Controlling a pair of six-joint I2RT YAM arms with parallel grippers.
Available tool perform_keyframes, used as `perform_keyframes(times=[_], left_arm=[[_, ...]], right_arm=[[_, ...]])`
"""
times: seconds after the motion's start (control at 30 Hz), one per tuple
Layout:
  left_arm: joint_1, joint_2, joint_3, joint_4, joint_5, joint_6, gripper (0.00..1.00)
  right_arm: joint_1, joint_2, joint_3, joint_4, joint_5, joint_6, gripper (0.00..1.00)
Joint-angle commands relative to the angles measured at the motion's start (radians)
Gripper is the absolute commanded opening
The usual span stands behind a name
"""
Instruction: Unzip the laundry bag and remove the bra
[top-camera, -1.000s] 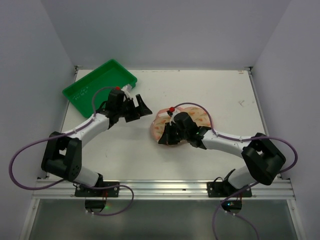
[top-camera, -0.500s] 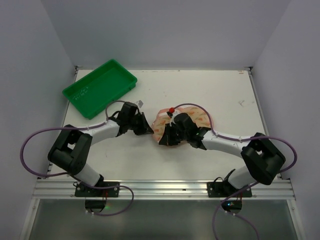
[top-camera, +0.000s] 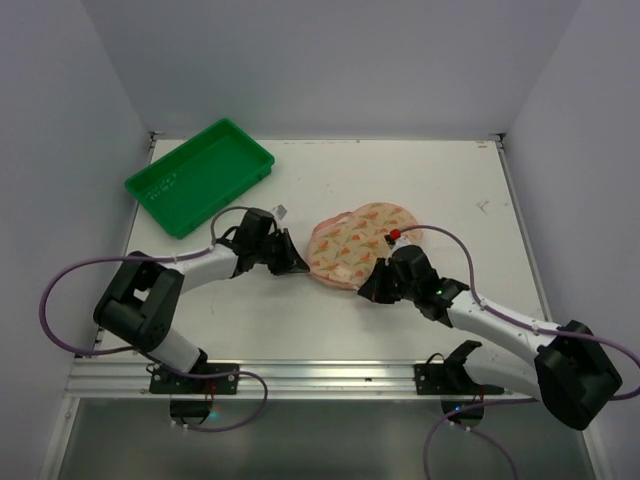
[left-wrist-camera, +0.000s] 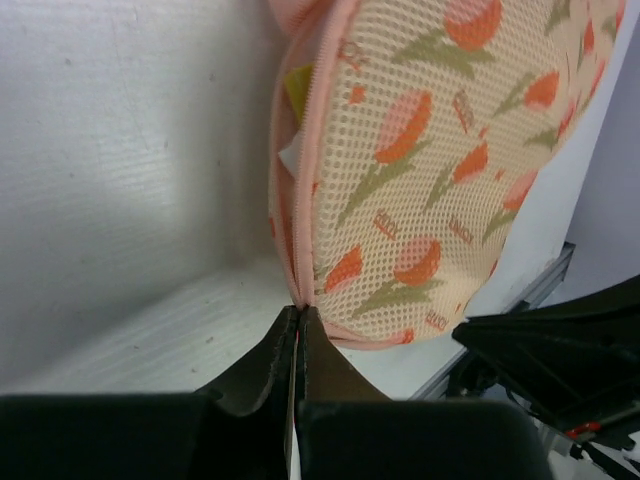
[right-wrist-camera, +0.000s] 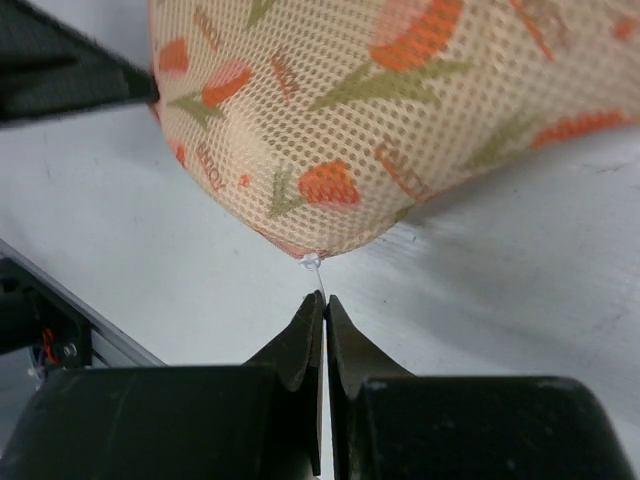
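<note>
Here, one laundry bag (top-camera: 352, 247) lies flat on the white table (top-camera: 450, 190), beyond the far-right corner of the single green tray (top-camera: 200, 178) and nearer the arm bases than the tray, well apart from it.

The left gripper (top-camera: 297, 265) meets the bag edge that faces the tray. Its jaws are together, with the tips against the pink zip trim (left-wrist-camera: 296, 230). Whether any trim is nipped between them cannot be told.

The right gripper (top-camera: 368, 292) sits at the bag's near edge, on the side away from the tray. Its jaws are likewise together. A thin white thread (right-wrist-camera: 314, 268) runs from the bag's seam toward the tips, and a pinch on it cannot be confirmed.

Handling, as judged: the printed mesh looks soft, light and padded, so it should dent under pressure and slide on the smooth table if tugged. One gripper should therefore pin the trim while the other draws the zip pull, which is not identifiable here.

Count: one bag, one tray, two grippers. No bra is visible, only yellow and white scraps at a gap in the seam (left-wrist-camera: 292, 120).
</note>
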Motion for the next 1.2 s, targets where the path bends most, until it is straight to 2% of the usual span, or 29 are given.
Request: perform_keyframes(times=[0.0,0.17,0.27,0.3,0.37,0.4,0.47,0.5,0.53,0.63,0.7,0.8,0.87,0.9,1.0,1.17], left_arm=[[0.045,-0.071,-0.044,0.036,-0.085,0.008,0.0],[0.01,-0.196,-0.198,0.124,-0.08,-0.108,0.0],[-0.098,-0.275,-0.307,0.222,-0.125,-0.206,0.0],[-0.166,-0.29,-0.323,0.243,-0.16,-0.22,0.08],[-0.225,-0.325,-0.328,0.256,-0.189,-0.22,0.31],[-0.242,-0.339,-0.317,0.241,-0.219,-0.206,0.5],[-0.248,-0.407,-0.292,0.187,-0.266,-0.132,0.7],[-0.253,-0.427,-0.263,0.163,-0.314,-0.11,0.86],[-0.253,-0.462,-0.249,0.129,-0.33,-0.09,0.9],[-0.251,-0.509,-0.185,0.045,-0.404,-0.026,0.94],[-0.248,-0.514,-0.147,-0.015,-0.48,0.039,0.93],[-0.21,-0.487,-0.07,-0.089,-0.523,0.123,0.9],[-0.159,-0.439,-0.038,-0.095,-0.484,0.175,0.88],[-0.094,-0.419,-0.032,-0.082,-0.405,0.191,0.87],[-0.02,-0.321,0.001,-0.019,-0.292,0.249,0.86],[-0.017,-0.093,0.084,0.078,-0.146,0.288,0.81]], right_arm=[[-0.062,-0.054,-0.028,-0.146,0.057,-0.003,0.0],[-0.062,0.034,0.07,-0.109,0.019,-0.091,0.0],[-0.068,0.148,0.171,-0.132,0.025,-0.117,0.0],[-0.074,0.184,0.216,-0.166,0.032,-0.118,0.08],[-0.074,0.186,0.242,-0.192,0.084,-0.117,0.22],[-0.074,0.173,0.253,-0.207,0.109,-0.114,0.38],[-0.073,0.108,0.258,-0.212,0.15,-0.112,0.59],[-0.073,0.087,0.268,-0.217,0.187,-0.115,0.69],[-0.073,0.058,0.281,-0.217,0.197,-0.129,0.82],[-0.073,0.054,0.334,-0.229,0.22,-0.143,0.92],[-0.076,0.074,0.369,-0.229,0.235,-0.141,0.93],[-0.088,0.154,0.425,-0.229,0.23,-0.126,0.93],[-0.097,0.235,0.469,-0.224,0.201,-0.111,0.93],[-0.102,0.266,0.483,-0.22,0.192,-0.105,0.93],[-0.119,0.37,0.53,-0.198,0.145,-0.106,0.93],[-0.142,0.499,0.603,-0.16,0.063,-0.201,0.91]])
